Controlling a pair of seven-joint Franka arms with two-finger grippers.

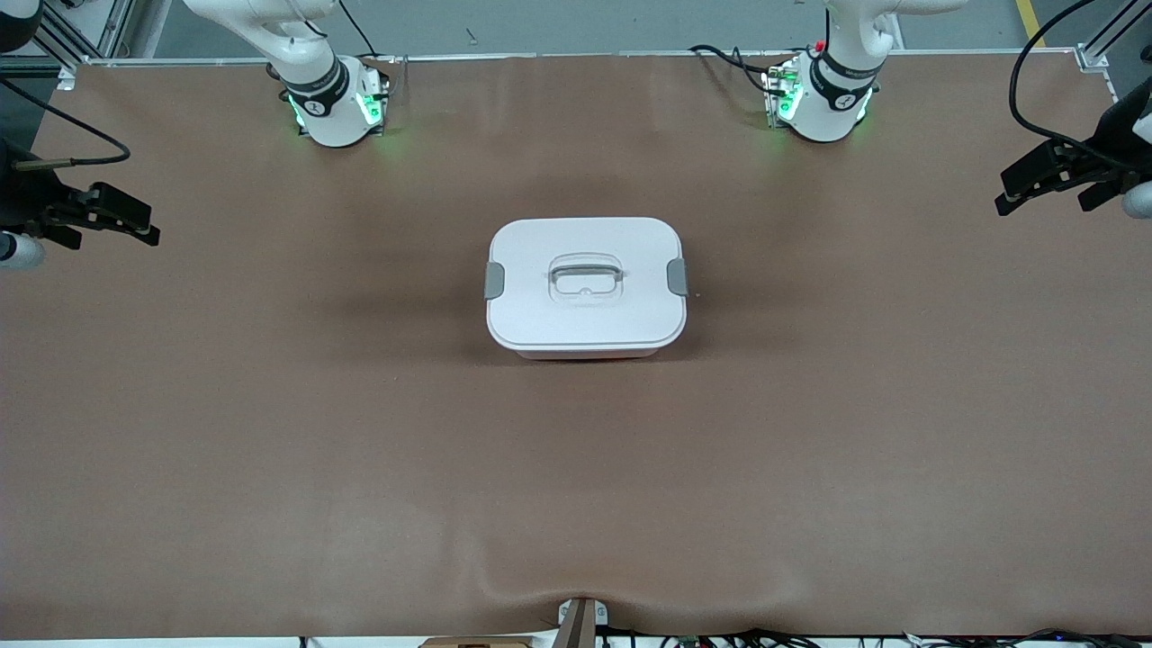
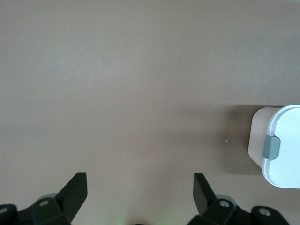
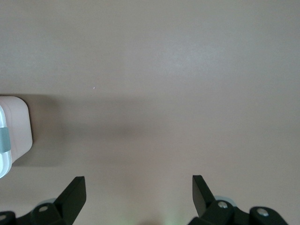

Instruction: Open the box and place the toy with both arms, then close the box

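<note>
Box (image 1: 586,286) sits mid-tabletop (image 1: 270,432), white lid on, grey clips (image 1: 494,280) at 3 and 9 o'clock, handle (image 1: 586,274) at centre. Toy not visible. Left claw (image 1: 1035,184) hangs over the left arm's end of the tabletop, fingers (image 2: 75,192) spread wide, holding nothing. Right claw (image 1: 112,216) hangs over the right arm's end, likewise open and empty. Both well apart from box.

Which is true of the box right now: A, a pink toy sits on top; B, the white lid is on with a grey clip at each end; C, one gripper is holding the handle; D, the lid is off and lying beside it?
B: the box sits shut under its white lid, a grey clip at each end.
</note>
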